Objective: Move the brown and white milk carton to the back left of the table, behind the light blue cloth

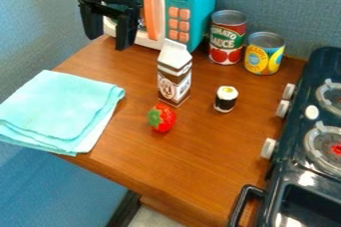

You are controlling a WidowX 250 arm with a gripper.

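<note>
We see the gripper (108, 44), wide open and holding nothing, by the microwave (177, 3), with milk (174, 76) and a strawberry (162, 118) on the table (206, 146).

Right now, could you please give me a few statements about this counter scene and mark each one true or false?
1. The strawberry and the carton are both on the wooden counter. True.
2. The turquoise cloth is draped over the stove. False: it lies folded at the counter's left side.
3. The tomato sauce can and the yellow-and-blue can both stand upright. True.
4. The tool is gripping the carton. False: its fingers are apart and hold nothing, in front of the toy microwave.
5. The sushi roll stands to the right of the carton in the picture. True.
</note>
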